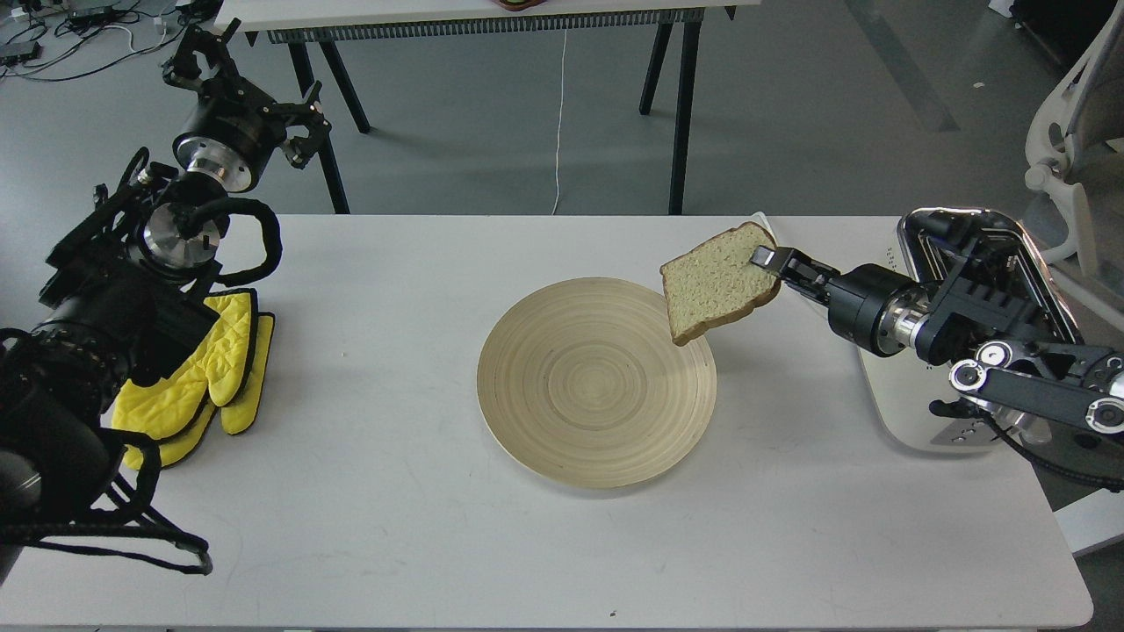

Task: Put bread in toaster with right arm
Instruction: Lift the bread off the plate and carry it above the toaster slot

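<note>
My right gripper [766,258] is shut on the top edge of the bread [716,283], a pale greenish-tan slice with a brown crust. The slice hangs in the air above the right rim of the wooden plate [580,386]. The cream-white toaster [922,412] with its chrome top stands at the table's right end, and my right arm [966,333] covers most of its slots. My left gripper [204,54] is raised at the far left, beyond the table's back edge, with its fingers spread open and empty.
Yellow oven mitts [206,373] lie at the table's left edge under my left arm. The toaster's white cord [795,272] runs over the table behind the bread. A second table [492,17] stands behind, and a white chair [1076,114] at far right.
</note>
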